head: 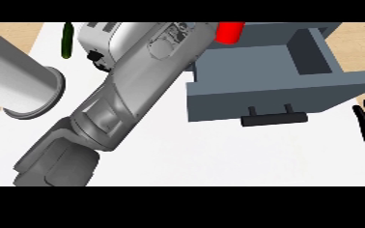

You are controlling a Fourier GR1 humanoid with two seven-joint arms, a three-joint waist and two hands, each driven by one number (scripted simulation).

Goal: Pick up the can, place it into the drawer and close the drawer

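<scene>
The red can (228, 32) shows at the top of the head view, over the back of the open blue-grey drawer (271, 99). My left forearm (143, 82) runs from the lower left up to the can, and its wrist end lies right beside it. The hand past that wrist is hidden, so I cannot see how it meets the can. The drawer stands pulled out, with a black handle (274, 118) on its front and nothing visible inside it. Only fingertips of my right hand (360, 121) show at the right edge, upright and resting.
A silver appliance (100, 41) with a black knob lies partly under the forearm at the upper left. A dark green, cucumber-like thing (68, 41) stands left of it. A grey cylinder with a flared rim (32, 87) fills the left edge. White counter (214, 154) spreads below the drawer.
</scene>
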